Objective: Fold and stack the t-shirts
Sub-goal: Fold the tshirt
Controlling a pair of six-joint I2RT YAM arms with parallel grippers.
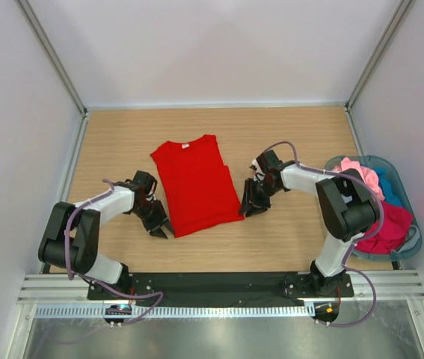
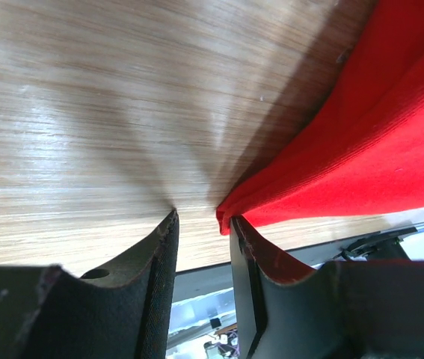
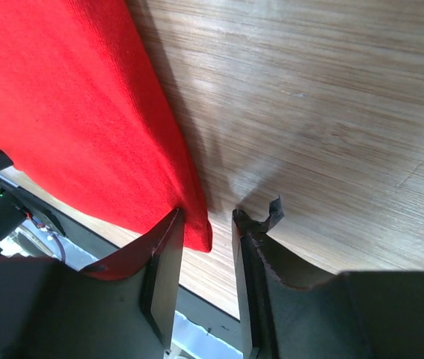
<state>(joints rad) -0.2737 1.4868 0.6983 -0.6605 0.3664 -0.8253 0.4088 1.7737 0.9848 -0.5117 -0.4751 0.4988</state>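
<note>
A bright red t-shirt [image 1: 195, 185] lies flat in the middle of the wooden table, neck label at the far end, sleeves folded in. My left gripper [image 1: 157, 226] is at its near left corner and my right gripper [image 1: 250, 206] at its near right corner. In the left wrist view the left gripper [image 2: 203, 217] is open on the table, with the red hem corner [image 2: 230, 211] over its right fingertip. In the right wrist view the right gripper [image 3: 206, 215] is open, with the red corner [image 3: 197, 232] hanging between the jaws against the left finger.
A translucent blue-grey basket [image 1: 415, 238] stands at the right edge, holding a pink tee [image 1: 361, 173], a teal-blue tee [image 1: 388, 183] and a crimson tee [image 1: 391, 224]. The black base rail [image 1: 212, 284] runs along the near edge. White walls enclose the table.
</note>
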